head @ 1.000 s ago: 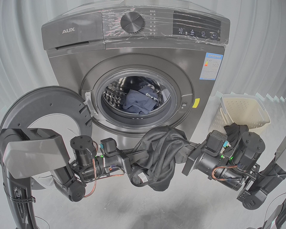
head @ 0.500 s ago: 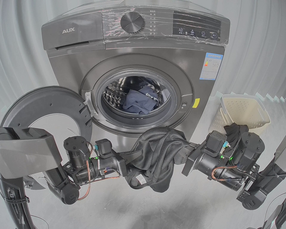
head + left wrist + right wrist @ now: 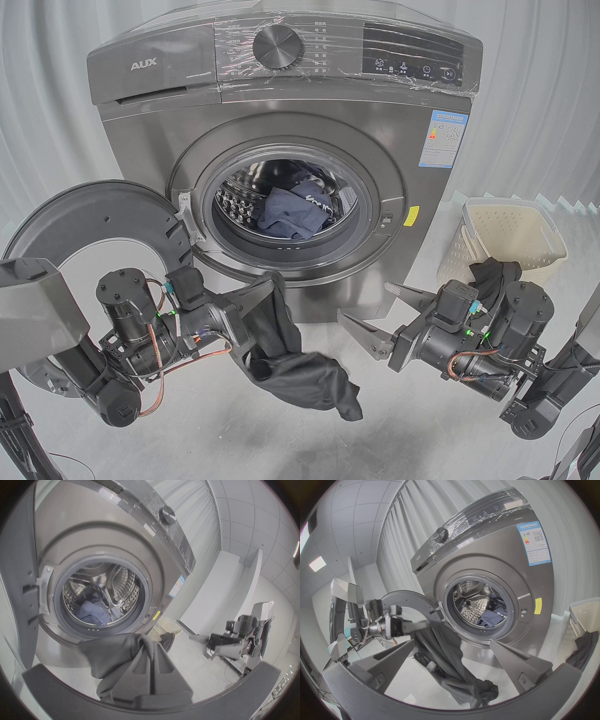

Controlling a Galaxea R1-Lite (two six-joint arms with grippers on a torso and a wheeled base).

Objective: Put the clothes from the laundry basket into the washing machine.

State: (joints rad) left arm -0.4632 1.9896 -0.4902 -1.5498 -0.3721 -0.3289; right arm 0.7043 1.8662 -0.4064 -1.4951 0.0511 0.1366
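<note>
Just below the drum (image 3: 290, 200), the left gripper (image 3: 262, 289) pinches the garment (image 3: 294, 369), which hangs floorward; the drum opening lies up and ahead. The right gripper (image 3: 369, 303) gapes empty.

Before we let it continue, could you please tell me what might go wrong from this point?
The black garment hangs from the left gripper alone, its tail sagging towards the floor; it may drag there or catch on the lower rim of the washing machine. The open door sits close to the left arm, so a swing towards the drum might bump it.
</note>
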